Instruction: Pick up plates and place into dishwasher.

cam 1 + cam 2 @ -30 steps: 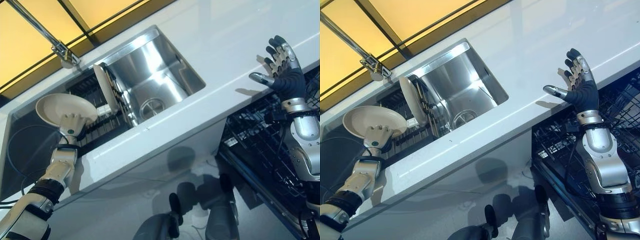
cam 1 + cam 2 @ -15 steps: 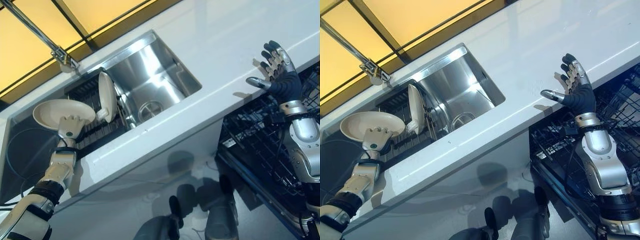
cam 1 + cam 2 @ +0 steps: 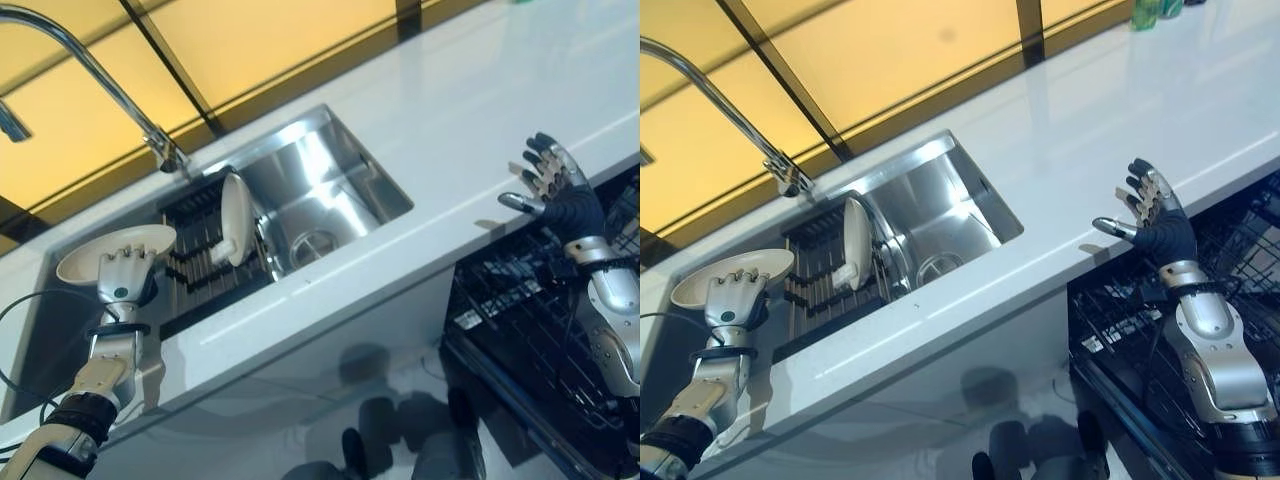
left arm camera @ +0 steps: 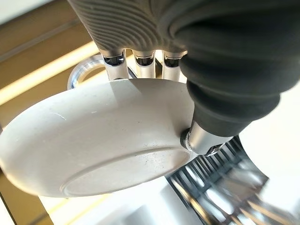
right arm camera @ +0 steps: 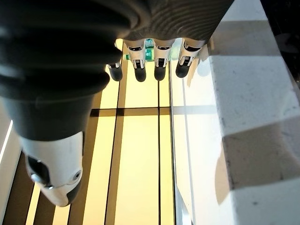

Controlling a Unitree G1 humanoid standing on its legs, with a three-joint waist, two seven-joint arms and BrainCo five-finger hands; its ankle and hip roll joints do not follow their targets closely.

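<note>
Nearest me, at about four o'clock, the black wire dishwasher rack (image 3: pixel 530 340) sits pulled out below the white stone counter (image 3: pixel 1060 170). Above its edge the right hand (image 3: pixel 1155 222) hangs with fingers spread, holding nothing. Further off, at nine o'clock, the left hand (image 3: pixel 122 275) pinches the shallow round white ceramic plate (image 4: pixel 93 136) by its rim, beside the ribbed black drying rack (image 3: pixel 205 262) and an upright white plate (image 3: pixel 235 220). It looks stiff, glossy, probably slippery and breakable; a rim hold suits it.

sink (image 3: pixel 330 195) set in counter (image 3: pixel 480 120) | rack (image 3: pixel 200 265) in sink's left part, plate (image 3: pixel 237 218) on edge in it | faucet (image 3: pixel 100 80) behind rack | second plate (image 3: pixel 95 262) left of rack, over sink's left end | dishwasher (image 3: pixel 540 330) below counter, right
</note>
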